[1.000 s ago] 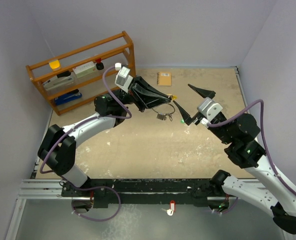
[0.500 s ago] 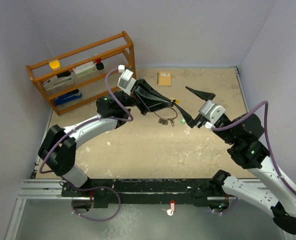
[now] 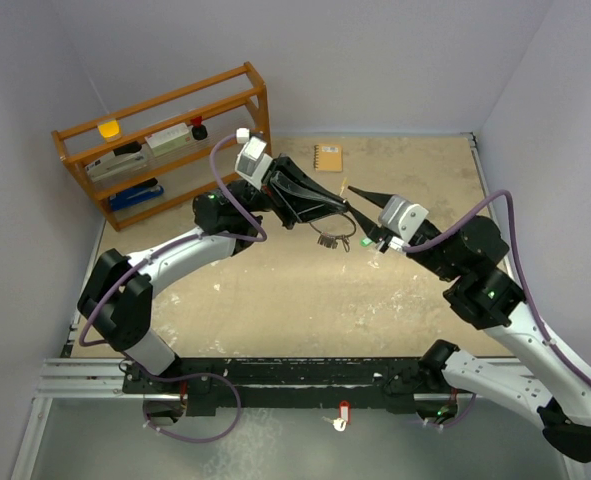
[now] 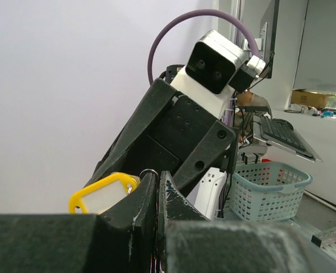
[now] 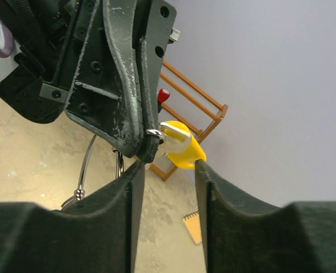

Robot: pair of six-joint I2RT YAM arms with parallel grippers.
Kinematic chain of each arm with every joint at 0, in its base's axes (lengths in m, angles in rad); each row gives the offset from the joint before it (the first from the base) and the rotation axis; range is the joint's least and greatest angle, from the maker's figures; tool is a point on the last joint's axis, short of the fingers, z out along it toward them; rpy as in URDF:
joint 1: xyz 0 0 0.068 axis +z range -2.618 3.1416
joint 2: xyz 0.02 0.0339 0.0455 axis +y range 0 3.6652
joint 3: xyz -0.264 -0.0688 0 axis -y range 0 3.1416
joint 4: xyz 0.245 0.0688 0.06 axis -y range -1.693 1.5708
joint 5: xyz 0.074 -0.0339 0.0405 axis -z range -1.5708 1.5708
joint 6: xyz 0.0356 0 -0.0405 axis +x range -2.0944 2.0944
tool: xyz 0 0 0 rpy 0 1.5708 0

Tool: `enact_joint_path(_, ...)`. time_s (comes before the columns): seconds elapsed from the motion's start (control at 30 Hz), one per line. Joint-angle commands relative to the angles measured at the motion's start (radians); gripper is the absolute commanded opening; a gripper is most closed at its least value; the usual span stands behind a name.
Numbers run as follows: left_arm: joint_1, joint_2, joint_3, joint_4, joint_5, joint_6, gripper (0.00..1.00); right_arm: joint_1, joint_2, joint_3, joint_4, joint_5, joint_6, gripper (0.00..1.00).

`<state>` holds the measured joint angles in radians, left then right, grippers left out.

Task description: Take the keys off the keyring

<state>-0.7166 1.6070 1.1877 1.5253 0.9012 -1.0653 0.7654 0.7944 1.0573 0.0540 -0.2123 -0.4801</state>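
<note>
My left gripper (image 3: 337, 210) is shut on a small silver ring of the keyring (image 3: 327, 237), held above the table. The wire loops hang below it. A speck of green (image 3: 346, 243) shows at the cluster; I cannot make out the brass key. A yellow tag (image 5: 182, 149) hangs off the pinched ring and also shows in the left wrist view (image 4: 102, 193). My right gripper (image 3: 361, 213) is open. In the right wrist view its fingers (image 5: 168, 165) stand either side of the tag, just under the left fingertips. Silver loops (image 5: 87, 165) hang to the left there. The left jaws (image 4: 157, 177) are pressed together.
A wooden rack (image 3: 165, 130) with small items stands at the back left. A tan spiral notebook (image 3: 327, 157) lies at the back centre and shows in the right wrist view (image 5: 193, 226). A red-and-white tag (image 3: 343, 412) lies on the front rail.
My right gripper has moved left, up to the left gripper's tips, with its fingers now around the yellow tag. My left gripper shifted slightly right, still holding the keyring.
</note>
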Motion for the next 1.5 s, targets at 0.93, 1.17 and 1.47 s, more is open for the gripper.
enact_joint_path(0.93,-0.001,0.017,0.069,0.197,-0.019,-0.037,0.00,0.000,0.040,0.102,-0.032,-0.106,-0.001,0.26)
enact_joint_path(1.17,0.002,0.015,0.064,0.197,-0.021,-0.026,0.00,0.000,0.014,0.090,-0.033,-0.085,0.002,0.46)
enact_joint_path(1.47,0.004,0.026,0.067,0.198,-0.040,-0.023,0.00,0.000,-0.009,0.087,-0.037,-0.094,0.002,0.18)
